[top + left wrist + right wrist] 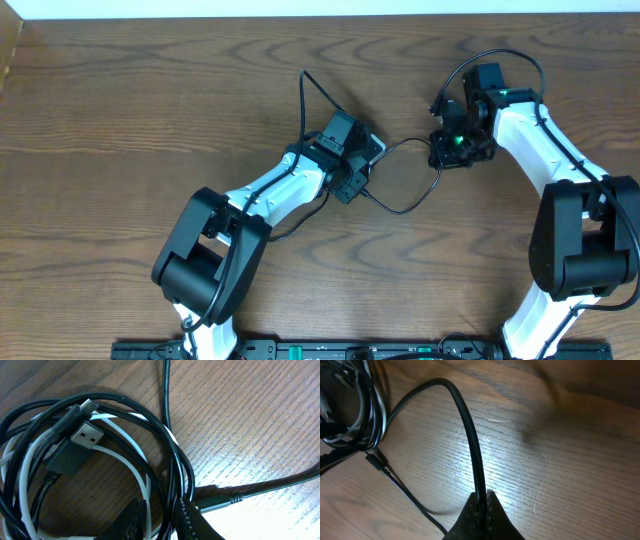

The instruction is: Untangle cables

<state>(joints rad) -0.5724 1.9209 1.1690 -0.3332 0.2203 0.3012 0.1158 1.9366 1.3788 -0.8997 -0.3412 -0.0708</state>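
The black cable (172, 455) and the white cable (131, 465) lie coiled together on the wooden table, with a USB plug (85, 435) resting on the coil. My left gripper (160, 512) is closing on strands of both cords at the coil's edge. In the overhead view the left gripper (347, 168) covers the coil. A black cable strand (405, 208) runs from there in a loop to my right gripper (448, 152). The right gripper (482, 497) is shut on the black cable (470, 435), which arcs back to the coil (355, 405).
Wooden table (150, 100) with a pale edge strip along the back. Thicker black robot wires loop above the left wrist (305, 90) and the right wrist (500, 55). Both arm bases stand at the front edge.
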